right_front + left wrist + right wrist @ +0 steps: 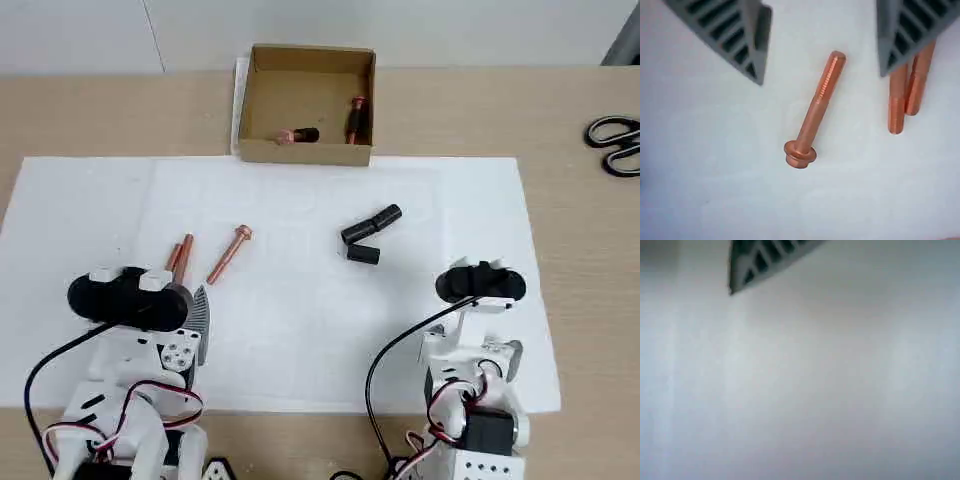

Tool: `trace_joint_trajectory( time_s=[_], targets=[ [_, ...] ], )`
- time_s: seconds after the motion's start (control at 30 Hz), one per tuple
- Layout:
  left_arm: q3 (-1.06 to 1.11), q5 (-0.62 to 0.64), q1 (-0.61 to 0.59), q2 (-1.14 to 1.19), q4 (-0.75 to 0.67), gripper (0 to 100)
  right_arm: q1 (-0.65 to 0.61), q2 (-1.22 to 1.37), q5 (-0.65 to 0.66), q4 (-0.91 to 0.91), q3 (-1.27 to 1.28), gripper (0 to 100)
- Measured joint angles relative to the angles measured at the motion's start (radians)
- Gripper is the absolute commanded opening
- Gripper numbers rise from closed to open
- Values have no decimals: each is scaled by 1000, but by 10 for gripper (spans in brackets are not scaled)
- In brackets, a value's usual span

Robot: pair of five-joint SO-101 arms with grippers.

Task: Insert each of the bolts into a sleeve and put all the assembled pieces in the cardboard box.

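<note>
Three copper bolts lie on the white sheet at the left. A single bolt [229, 254] [812, 112] sits apart, and a pair of bolts [180, 260] [905, 92] lies side by side. My left gripper [190, 305] [821, 75] hangs open above the single bolt, whose shaft lies between the fingers; one finger [910, 30] covers the pair's near ends. Black sleeves [372, 225] lie close together at mid-sheet, one sleeve [363, 255] slightly nearer. The cardboard box [258, 100] at the back holds two assembled pieces [298, 136] [356, 118]. My right gripper [480, 283] [765, 260] hangs over bare sheet, nearer than the sleeves.
The white sheet [300, 340] covers most of the wooden table. Scissors [615, 140] lie on the wood at the far right edge. Bare sheet stretches between the two arms and in front of the box.
</note>
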Motion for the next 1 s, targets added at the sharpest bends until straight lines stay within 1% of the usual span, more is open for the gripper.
trace_joint_trajectory(
  time_s=[0.13, 0.23, 0.43, 0.53, 0.6, 0.63, 0.7, 0.77, 0.8, 0.9, 1.0],
  targets=[
    [0, 0, 0, 0, 0, 141, 0, 0, 0, 0, 0, 392],
    [-2, 0, -34, 9, 6, 141, 0, 0, 0, 0, 0, 392],
    [-43, 0, -104, 112, 8, 141, 0, 0, 0, 0, 0, 392],
    [-86, 0, -117, 164, 8, 141, 0, 0, 0, -3, 3, 392],
    [-118, 0, -117, 199, 8, 141, 0, 0, 0, -38, 5, 392],
    [-135, 0, -117, 218, 9, 141, 6, 0, 0, -54, 3, 392],
    [-167, 0, -117, 256, 25, 141, 61, 0, 3, -71, -2, 392],
    [-195, 0, -117, 299, 40, 141, 103, 2, 38, -74, -60, 392],
    [-210, 0, -117, 324, 49, 141, 117, 2, 78, -74, -97, 392],
    [-250, 0, -117, 396, 57, 141, 118, 2, 201, -74, -190, 392],
    [-293, 0, -117, 454, 57, 141, 118, 5, 244, -74, -264, 392]
  ],
)
